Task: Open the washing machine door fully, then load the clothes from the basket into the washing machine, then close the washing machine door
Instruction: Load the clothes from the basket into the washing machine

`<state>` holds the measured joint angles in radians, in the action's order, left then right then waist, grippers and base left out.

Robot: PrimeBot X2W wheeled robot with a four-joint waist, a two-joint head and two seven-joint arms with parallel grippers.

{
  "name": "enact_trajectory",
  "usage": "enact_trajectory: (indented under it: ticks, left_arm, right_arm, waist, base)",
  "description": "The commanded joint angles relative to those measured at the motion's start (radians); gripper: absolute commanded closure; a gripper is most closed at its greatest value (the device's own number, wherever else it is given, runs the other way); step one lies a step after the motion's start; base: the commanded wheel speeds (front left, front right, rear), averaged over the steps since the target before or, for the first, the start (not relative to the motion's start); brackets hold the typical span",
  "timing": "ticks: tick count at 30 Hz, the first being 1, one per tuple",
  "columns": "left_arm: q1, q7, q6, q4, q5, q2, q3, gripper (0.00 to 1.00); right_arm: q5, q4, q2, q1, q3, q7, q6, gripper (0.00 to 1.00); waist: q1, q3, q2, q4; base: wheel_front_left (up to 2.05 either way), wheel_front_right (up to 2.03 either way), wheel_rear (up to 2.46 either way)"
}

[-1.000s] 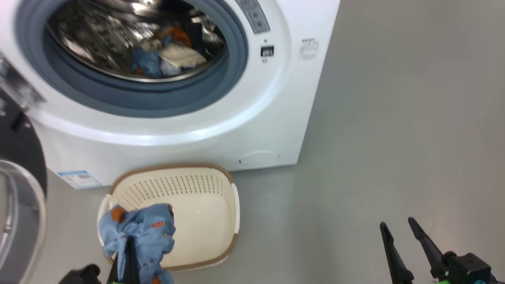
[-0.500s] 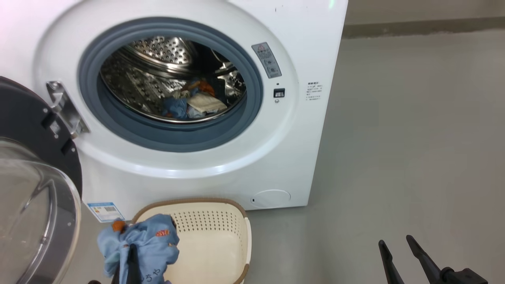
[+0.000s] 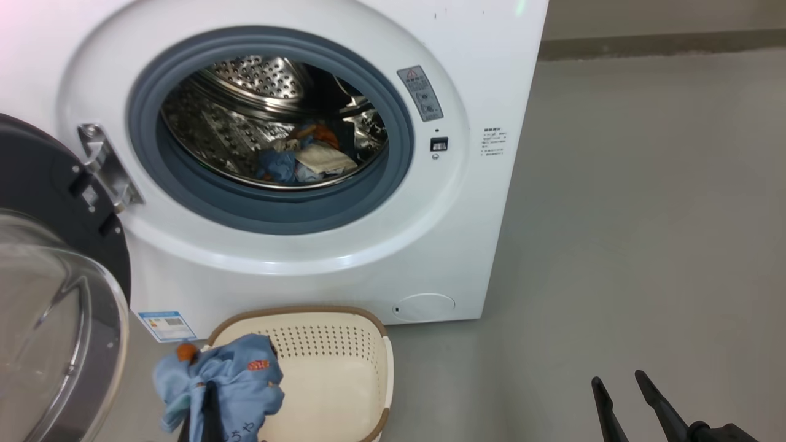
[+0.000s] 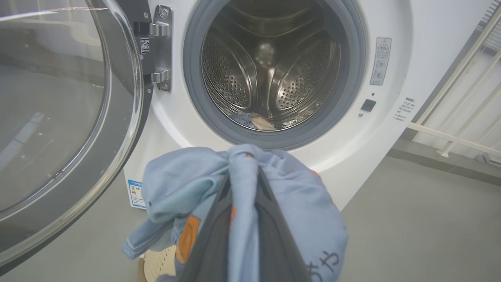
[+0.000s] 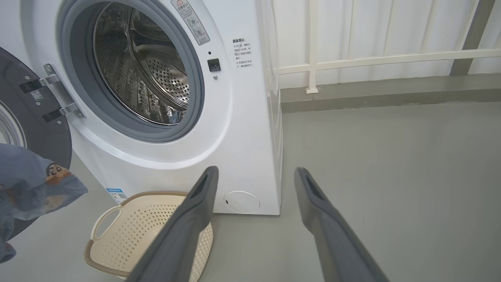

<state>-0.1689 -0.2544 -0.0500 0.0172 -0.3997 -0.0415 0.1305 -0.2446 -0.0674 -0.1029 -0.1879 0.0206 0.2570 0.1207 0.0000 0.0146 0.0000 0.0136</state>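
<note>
The left gripper [image 4: 243,176], its two long dark fingers pressed together, pinches a bunched light blue soft garment with orange prints [image 4: 301,203]. The garment hangs over the left end of a small cream-white perforated plastic basket with a brown woven-look rim [image 3: 301,309], which otherwise looks empty. The basket stands on the grey floor [image 3: 614,215], just in front of a big white boxy front-loading washing machine [image 3: 466,245]. The large round glossy black door [image 3: 37,178] with its clear domed window stands open at the left. Other clothes [image 3: 307,161] lie in the steel perforated drum [image 3: 258,77]. The right gripper [image 3: 617,379] is spread and empty, well apart at the lower right.

Risks, as a judgement: loose folds dangling below the fingers could snag on the grey-blue rubber ring [image 3: 270,212] or drape over its lip and be trapped by the door. The narrow pinch might slip. The arm could also knock the door close beside it.
</note>
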Motion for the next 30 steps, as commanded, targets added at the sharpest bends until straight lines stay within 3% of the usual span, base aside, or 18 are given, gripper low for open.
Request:
enact_trajectory:
  ticks: [1, 17, 22, 30]
  left_arm:
    - [0.028, -0.007, -0.003, -0.032, 0.013, -0.009, -0.022, 1.00]
    - [0.363, -0.007, 0.029, 0.087, 0.042, -0.026, -0.067, 1.00]
    - [0.535, -0.007, 0.031, 0.183, 0.060, -0.070, -0.106, 1.00]
    - [0.839, -0.007, 0.025, 0.370, 0.101, -0.198, -0.175, 1.00]
  right_arm:
    - [0.009, 0.027, -0.011, 0.023, 0.025, 0.005, 0.010, 0.00]
    - [-0.010, 0.024, 0.030, 0.133, 0.047, 0.005, 0.010, 0.00]
    - [-0.022, 0.016, 0.042, 0.176, 0.063, 0.005, 0.010, 0.00]
    - [-0.048, 0.000, 0.051, 0.226, 0.094, 0.005, 0.010, 0.00]
  waist:
    - [0.0000, -0.017, 0.0000, -0.011]
    - [0.0000, -0.219, 0.0000, -0.167]
    - [0.0000, -0.295, 0.0000, -0.237]
    - [0.0000, -0.412, 0.0000, -0.353]
  base:
    - [0.00, 0.00, 0.00]
    - [0.00, 0.00, 0.00]
    - [0.00, 0.00, 0.00]
    - [0.00, 0.00, 0.00]
